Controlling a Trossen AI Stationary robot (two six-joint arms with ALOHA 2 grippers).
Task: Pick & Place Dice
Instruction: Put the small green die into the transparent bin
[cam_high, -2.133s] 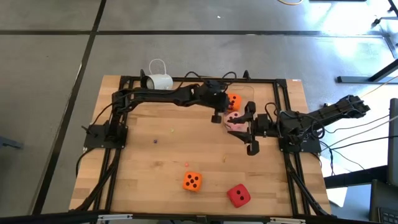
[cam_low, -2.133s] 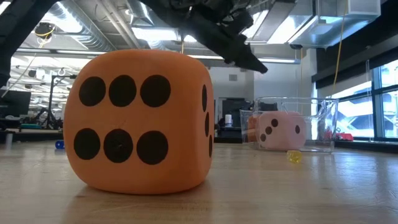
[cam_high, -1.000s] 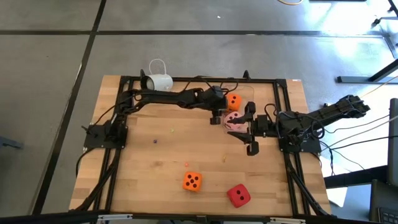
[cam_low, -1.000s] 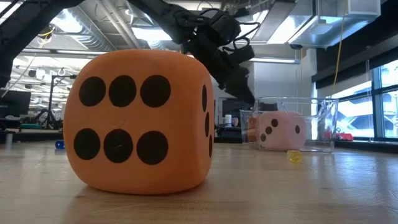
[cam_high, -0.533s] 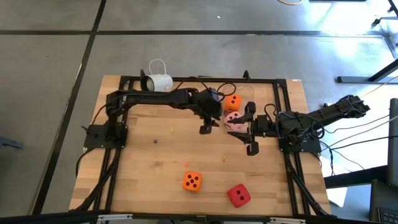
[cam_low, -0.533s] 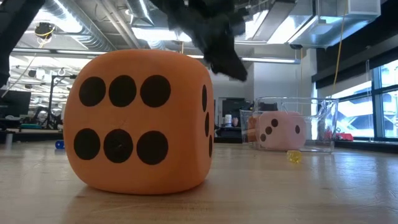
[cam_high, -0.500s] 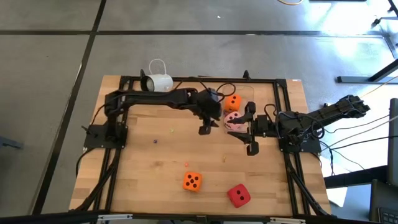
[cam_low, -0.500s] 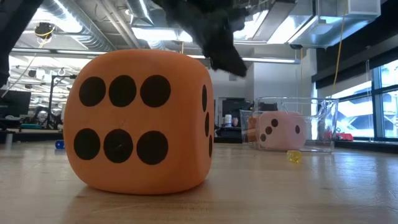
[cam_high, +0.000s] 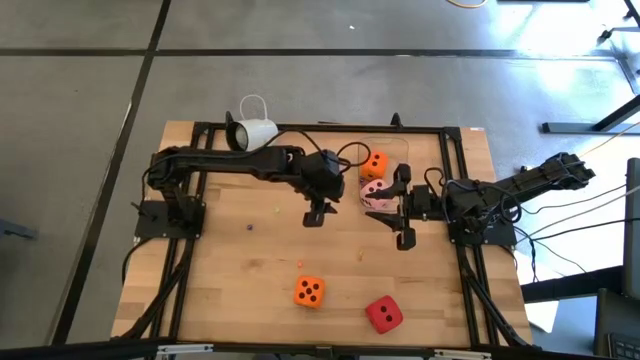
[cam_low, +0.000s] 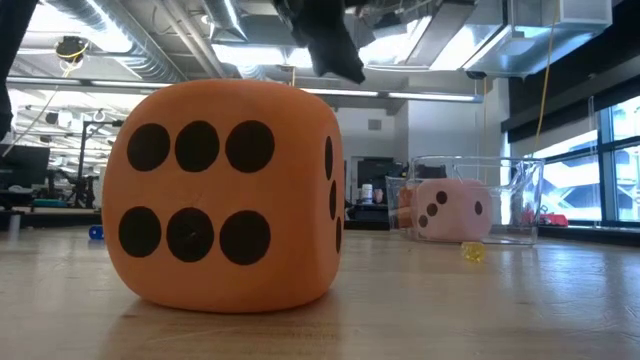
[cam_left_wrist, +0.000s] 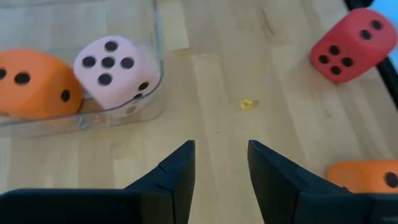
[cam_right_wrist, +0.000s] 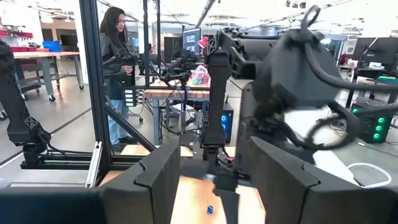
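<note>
Grey floor (cam_high: 80, 90) crossed by dark seams. Wood table (cam_high: 240, 270). Beyond: open workshop, ceiling ducts (cam_low: 150, 40), strip lights (cam_low: 250, 52), windows (cam_low: 610, 160) at side, benches (cam_right_wrist: 37, 59), person (cam_right_wrist: 117, 56) standing by desk (cam_right_wrist: 177, 90).

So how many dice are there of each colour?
Orange dice: 2, one in the clear box, one on the table
Pink dice: 1, in the box
Red dice: 1, on the table
Total: 4
</note>
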